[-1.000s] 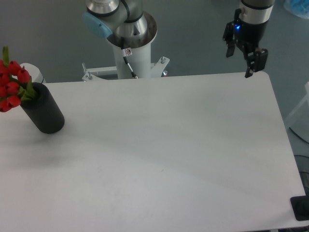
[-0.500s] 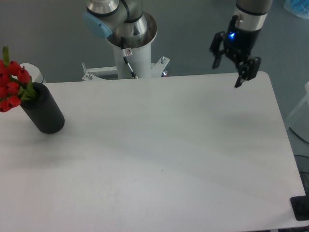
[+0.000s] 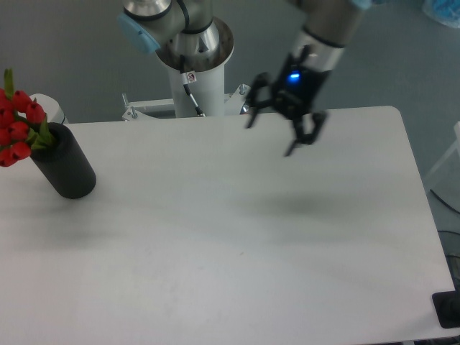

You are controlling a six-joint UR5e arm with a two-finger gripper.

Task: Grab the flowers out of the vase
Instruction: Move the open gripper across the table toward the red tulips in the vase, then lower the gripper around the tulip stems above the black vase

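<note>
Partly cut off by the left edge of the frame, the flowers (image 3: 16,129) show as a cluster of glossy red buds with a few green leaves; one green tip rises near the upper left, and their stems are hidden inside the vase (image 3: 65,164). That vase is a plain matte black cylinder standing at the far left of the table (image 3: 237,237), drawn leaning toward the upper left by the camera's angle; its mouth is mostly masked by the blooms. Well apart from it, in the upper middle of the frame, the gripper (image 3: 274,135) hangs above the table's rear portion, its two dark fingers spread wide with nothing between them. It is blurred, so finger detail is hard to make out, though a small blue light glows on its body. A faint soft shadow lies on the smooth, pale, matte tabletop below it. The arm's upper part runs out of the top of the frame. Behind the table stands the robot base (image 3: 192,54), a white column with grey metal and light-blue joint caps.
</note>
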